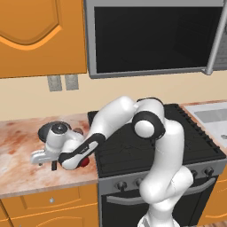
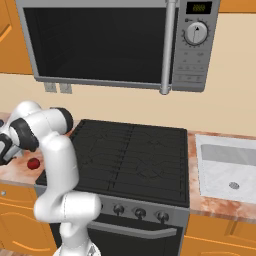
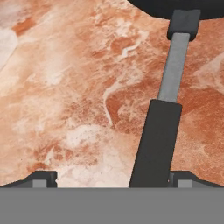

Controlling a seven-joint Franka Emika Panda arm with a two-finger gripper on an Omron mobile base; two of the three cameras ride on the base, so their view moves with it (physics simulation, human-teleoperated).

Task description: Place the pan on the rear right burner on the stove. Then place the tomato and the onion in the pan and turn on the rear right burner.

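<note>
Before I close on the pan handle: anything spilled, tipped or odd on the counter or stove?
Nothing stands out. The pan sits flat on the counter, its handle lying straight toward the open end effector. The tomato rests on the counter beside the stove, whose grates look bare.

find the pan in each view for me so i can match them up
left base view: pan at middle left, on the marbled counter, left of the stove.
right base view: the arm covers that far-left spot; can't place it.
hand view: its handle runs up the right side.
shared landmark: the marbled counter.
</note>
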